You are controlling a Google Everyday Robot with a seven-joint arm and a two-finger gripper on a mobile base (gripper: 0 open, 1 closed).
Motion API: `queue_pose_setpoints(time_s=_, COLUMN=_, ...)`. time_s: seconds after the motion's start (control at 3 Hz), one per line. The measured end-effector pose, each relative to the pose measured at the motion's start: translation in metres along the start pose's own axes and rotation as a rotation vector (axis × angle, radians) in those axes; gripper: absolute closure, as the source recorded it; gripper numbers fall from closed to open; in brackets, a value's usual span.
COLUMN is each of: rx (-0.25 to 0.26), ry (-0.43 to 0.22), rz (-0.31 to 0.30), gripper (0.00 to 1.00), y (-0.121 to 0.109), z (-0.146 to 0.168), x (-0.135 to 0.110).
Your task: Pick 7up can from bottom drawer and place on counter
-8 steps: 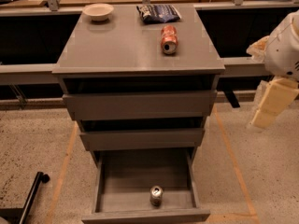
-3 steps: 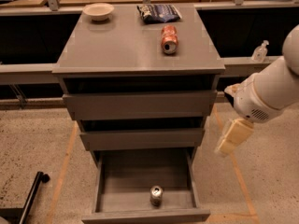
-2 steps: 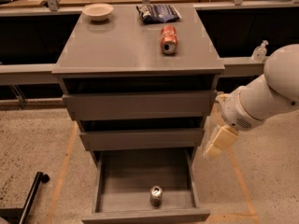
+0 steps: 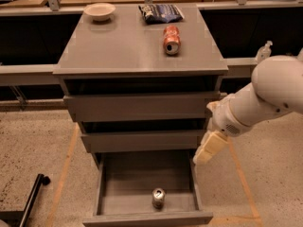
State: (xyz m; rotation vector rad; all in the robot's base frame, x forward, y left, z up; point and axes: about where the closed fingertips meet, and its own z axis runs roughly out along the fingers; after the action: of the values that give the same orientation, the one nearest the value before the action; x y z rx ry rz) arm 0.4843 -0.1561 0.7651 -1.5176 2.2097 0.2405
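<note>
Grey-green and silver-topped, standing upright near the front of the bottom drawer (image 4: pixel 124 186), slightly right of centre: spotting the 7up can (image 4: pixel 158 197) there, alone in the tray and touched by nothing. Holding the cream-coloured gripper (image 4: pixel 209 149) at the end of the white arm (image 4: pixel 258 102), just beside the open drawer's far right corner, below the right end of the middle drawer (image 4: pixel 142 140), higher than the can and well apart from it. Not managing to tell from this angle whether the gripper is spread or pressed together; seeing nothing carried in it. Judging the step in hand to be the reach toward the can, with the pick not yet made and the placing on the counter (image 4: pixel 118 48) entirely to come. Judging the next move as calling for care: bringing the gripper leftward and down into the tray, clearing the right wall and the overhanging middle drawer front, lining up on the can and closing round it without tipping it against the drawer front. Noting bare counter surface near the front edge for later, with a red-orange can (image 4: pixel 171 39) lying on its side further back, and a bowl (image 4: pixel 99 11) and a dark snack bag (image 4: pixel 161 13) at the far edge.
</note>
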Motion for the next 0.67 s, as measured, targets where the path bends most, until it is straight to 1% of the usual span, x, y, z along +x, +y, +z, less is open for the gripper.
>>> queue_pose_setpoints(time_s=0.33, rx=-0.062, ry=-0.053, rz=0.019, gripper=0.0, y=0.004, z=0.046, x=-0.009)
queue_pose_setpoints(time_s=0.67, rx=-0.138, ry=-0.077, rz=0.038, gripper=0.0, y=0.007, z=0.112, x=-0.01)
